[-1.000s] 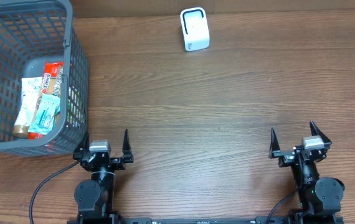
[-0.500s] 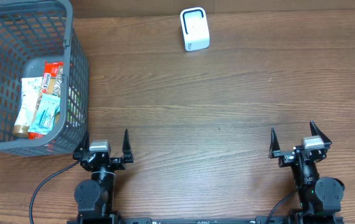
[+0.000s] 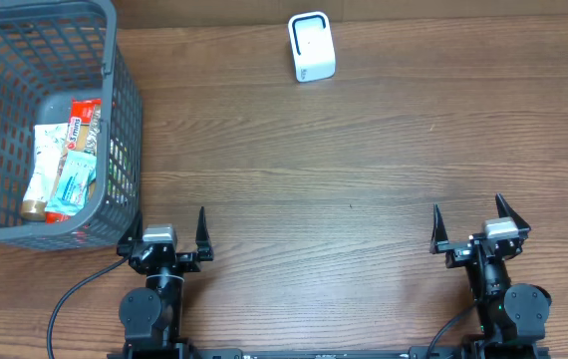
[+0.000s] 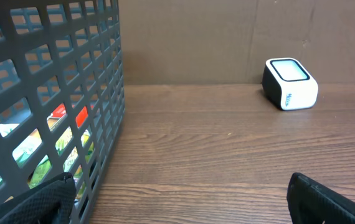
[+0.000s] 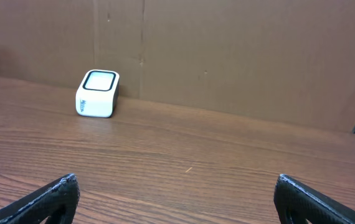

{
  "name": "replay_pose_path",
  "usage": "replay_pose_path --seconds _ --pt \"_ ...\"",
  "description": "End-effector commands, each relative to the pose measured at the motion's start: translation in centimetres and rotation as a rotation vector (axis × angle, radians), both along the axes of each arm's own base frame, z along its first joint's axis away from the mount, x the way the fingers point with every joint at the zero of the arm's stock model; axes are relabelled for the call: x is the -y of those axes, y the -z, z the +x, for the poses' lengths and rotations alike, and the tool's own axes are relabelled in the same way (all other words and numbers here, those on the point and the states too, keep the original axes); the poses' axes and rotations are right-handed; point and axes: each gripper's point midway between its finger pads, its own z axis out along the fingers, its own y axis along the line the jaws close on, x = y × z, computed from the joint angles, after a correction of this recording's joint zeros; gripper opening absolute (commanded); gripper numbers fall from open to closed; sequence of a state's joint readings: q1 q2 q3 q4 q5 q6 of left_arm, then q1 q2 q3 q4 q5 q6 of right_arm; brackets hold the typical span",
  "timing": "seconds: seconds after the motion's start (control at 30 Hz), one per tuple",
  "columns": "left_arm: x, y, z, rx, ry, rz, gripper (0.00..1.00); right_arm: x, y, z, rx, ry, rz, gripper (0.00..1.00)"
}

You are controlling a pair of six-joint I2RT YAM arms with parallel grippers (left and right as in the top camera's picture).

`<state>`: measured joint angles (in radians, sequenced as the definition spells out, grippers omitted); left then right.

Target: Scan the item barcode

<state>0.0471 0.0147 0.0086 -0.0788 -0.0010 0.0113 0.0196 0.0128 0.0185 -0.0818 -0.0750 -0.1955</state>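
Several snack packs (image 3: 63, 160), print illegible, in basket (image 3: 128, 100).

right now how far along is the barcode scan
Nothing looks done. The left gripper and right gripper are open and empty at the near edge. The items lie in the basket; the scanner stands alone at the far edge. Left: pick an item, show its barcode to the scanner.
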Motion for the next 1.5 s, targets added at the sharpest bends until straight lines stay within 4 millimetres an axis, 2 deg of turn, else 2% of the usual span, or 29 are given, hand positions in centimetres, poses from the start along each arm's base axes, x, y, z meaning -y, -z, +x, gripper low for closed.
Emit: replay_pose_path --seconds 0.0,0.47,0.63,0.8,0.9,1.0,1.13,1.37,1.47 --pt "0.1 -0.1 0.0 0.006 0.005 0.019 1.00 -0.1 0.1 0.0 0.005 -0.007 -0.003 1.00" --pt "0.3 -0.2 0.0 0.014 0.019 -0.003 1.00 -0.1 0.1 0.0 0.005 -0.007 -0.003 1.00" --pt "6.2 -1.1 -0.8 -0.004 0.340 -0.379 1.00 -0.1 0.1 0.0 0.005 -0.007 -0.003 1.00" --pt "8.2 -1.6 -1.6 -0.037 0.451 -0.538 1.00 -0.1 0.1 0.0 0.005 -0.007 -0.003 1.00" --pt "10.3 -4.5 -2.9 0.046 0.619 -0.499 1.00 -0.1 0.1 0.0 0.005 -0.007 -0.003 1.00" --pt "11.1 -8.0 -4.1 0.176 0.709 -0.436 1.00 -0.1 0.1 0.0 0.005 -0.007 -0.003 1.00" --pt "11.0 -11.9 -5.3 0.283 0.726 -0.371 1.00 -0.1 0.1 0.0 0.005 -0.007 -0.003 1.00" --pt "11.1 -18.4 -8.3 0.450 0.714 -0.112 1.00 -0.1 0.1 0.0 0.005 -0.007 -0.003 1.00" --pt "10.8 -20.8 -9.5 0.498 0.684 -0.057 1.00 -0.1 0.1 0.0 0.005 -0.007 -0.003 1.00"
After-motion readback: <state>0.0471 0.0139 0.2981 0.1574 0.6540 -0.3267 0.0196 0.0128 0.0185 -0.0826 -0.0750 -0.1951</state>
